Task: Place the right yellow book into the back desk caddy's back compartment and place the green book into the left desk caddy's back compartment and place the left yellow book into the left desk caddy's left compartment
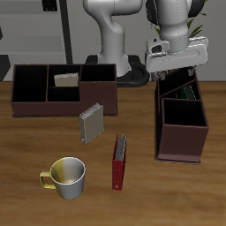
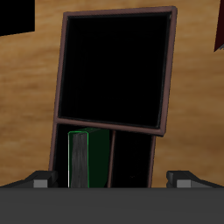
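Lifting away from the left desk caddy (image 1: 183,128) is where you could spoil things: the green book (image 2: 80,159) stands on edge in the left desk caddy's back compartment (image 2: 87,157), with the gripper (image 1: 174,75) right above it, and a sideways drift on the way up could clip the book's top edge or the thin dividing wall and tip the book over. Your fingers (image 2: 191,178) look spread and released, with nothing between them in the wrist view, though the book sits close to one of them, so judge your clearance carefully. Across from that caddy, the back desk caddy (image 1: 62,90) already holds one pale book (image 1: 65,79) in a small middle section. The other yellow book (image 1: 90,124) stands upright on the table (image 1: 177,194), turned at an angle, close in front of the long caddy; it looks steady, but a careless approach may knock it flat. Nearer the front than the left desk caddy lie a red book (image 1: 118,161) and a mug (image 1: 64,177), both well apart from it. Wood-grain tabletop throughout; behind the caddies you have a plain pale wall with dark fittings.
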### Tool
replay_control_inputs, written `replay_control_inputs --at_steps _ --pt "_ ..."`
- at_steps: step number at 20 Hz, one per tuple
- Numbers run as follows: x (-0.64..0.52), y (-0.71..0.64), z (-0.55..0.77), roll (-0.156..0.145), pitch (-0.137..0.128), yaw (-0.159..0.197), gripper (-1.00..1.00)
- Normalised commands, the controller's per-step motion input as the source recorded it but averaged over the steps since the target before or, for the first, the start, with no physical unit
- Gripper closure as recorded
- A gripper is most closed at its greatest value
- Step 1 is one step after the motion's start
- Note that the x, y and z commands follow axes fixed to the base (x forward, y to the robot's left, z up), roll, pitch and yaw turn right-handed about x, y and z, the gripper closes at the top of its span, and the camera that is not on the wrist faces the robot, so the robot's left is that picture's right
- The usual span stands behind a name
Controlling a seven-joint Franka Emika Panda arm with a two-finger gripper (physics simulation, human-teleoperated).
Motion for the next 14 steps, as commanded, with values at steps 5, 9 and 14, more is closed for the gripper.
replay_control_inputs --at_steps 5,9,14 --pt "0.03 -0.64 0.31 -0.056 -0.020 0.022 -1.00" --pt "0.03 -0.88 0.40 -0.091 -0.060 0.066 -1.00" --pt "0.13 -0.81 0.13 -0.068 0.024 -0.054 -1.00"
